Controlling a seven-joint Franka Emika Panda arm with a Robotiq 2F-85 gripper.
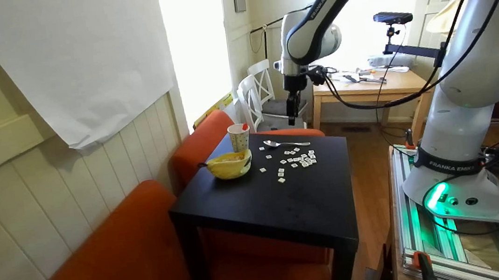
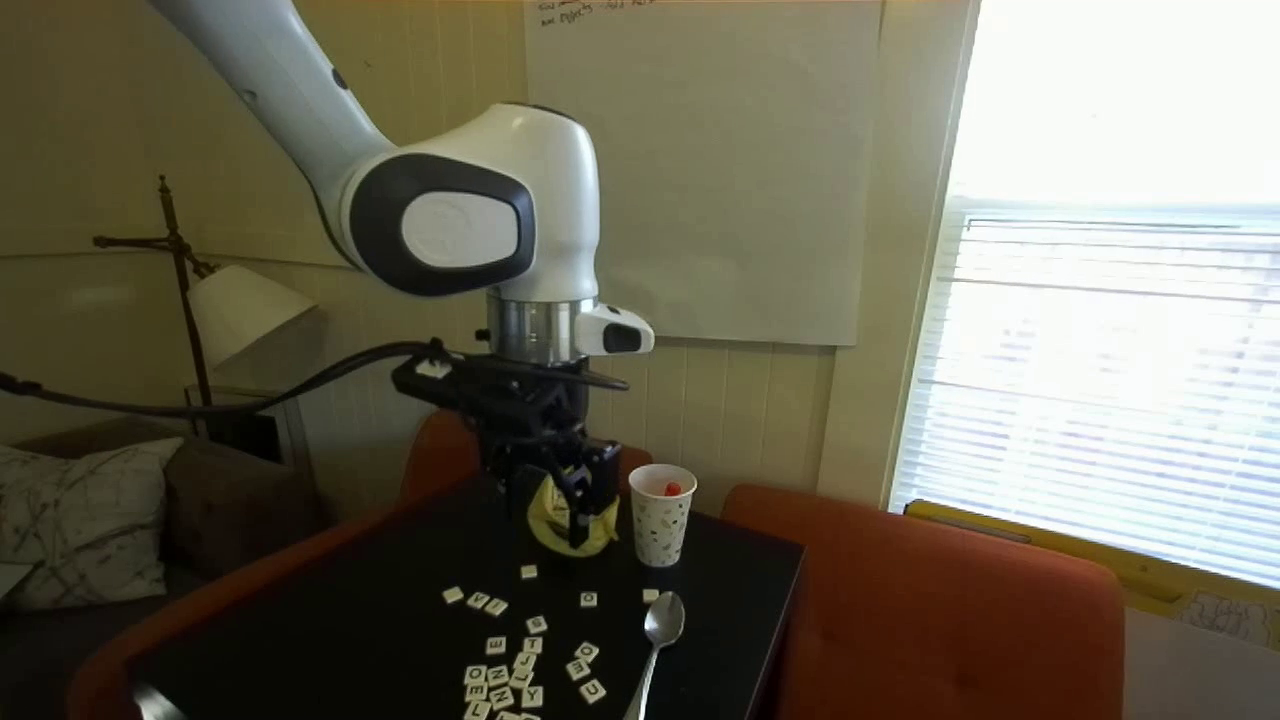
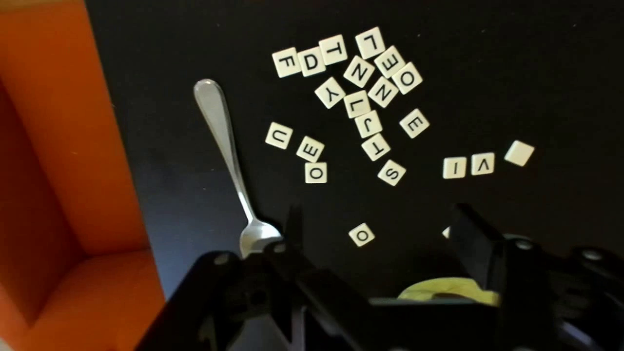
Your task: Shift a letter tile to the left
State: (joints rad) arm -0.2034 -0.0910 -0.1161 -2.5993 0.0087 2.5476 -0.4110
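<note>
One likely target: O tile (image 3: pixel 361 235), right of spoon (image 3: pixel 229 146) in wrist view | gripper (image 3: pixel 378 214) spread, holding nothing, above table (image 3: pixel 560 73) | step: apparently pre-grasp | next: descend, pinch tile, shift left

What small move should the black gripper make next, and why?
Probably lower the open black gripper, hanging above the black table, toward the white square O tile: the wrist view shows it between the fingers, apart from other tiles.
</note>
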